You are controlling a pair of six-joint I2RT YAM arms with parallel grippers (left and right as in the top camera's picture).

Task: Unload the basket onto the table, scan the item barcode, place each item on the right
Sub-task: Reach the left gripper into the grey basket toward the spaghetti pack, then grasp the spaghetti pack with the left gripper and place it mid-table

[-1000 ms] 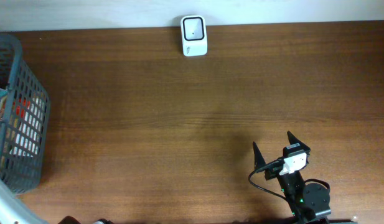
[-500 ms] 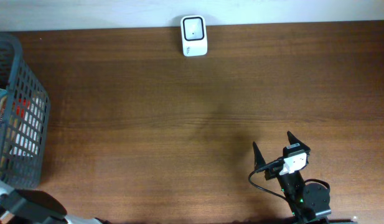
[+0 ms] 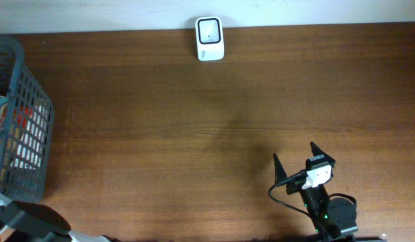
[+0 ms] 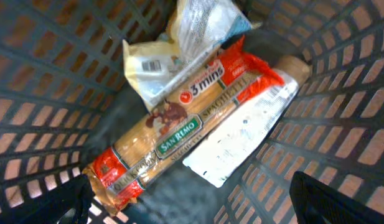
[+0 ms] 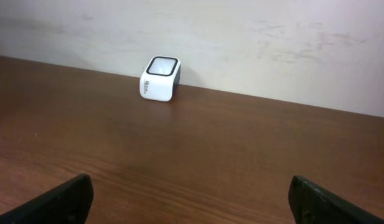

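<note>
In the left wrist view I look down into a blue-grey mesh basket [image 4: 42, 74]. In it lie a long red and clear San Remo spaghetti pack [image 4: 179, 124], a pale packet with a barcode label [image 4: 151, 65], a white and clear bag [image 4: 241, 146] and a crinkled clear packet [image 4: 204, 18]. My left gripper [image 4: 195, 208] hangs open above them, holding nothing. The white barcode scanner [image 3: 210, 39] stands at the table's far edge and also shows as the scanner [image 5: 160, 79] in the right wrist view. My right gripper [image 3: 294, 151] rests open and empty near the front right, facing it.
The basket [image 3: 39, 134] stands at the table's left edge. My left arm [image 3: 29, 225] shows as a dark shape at the bottom left corner. A pale wall [image 5: 254, 43] rises just behind the scanner. The brown wooden table [image 3: 194, 134] spans the view.
My left arm's dark body has come into the overhead view at the bottom left corner and shifted slightly. The right arm and scanner have not moved.
</note>
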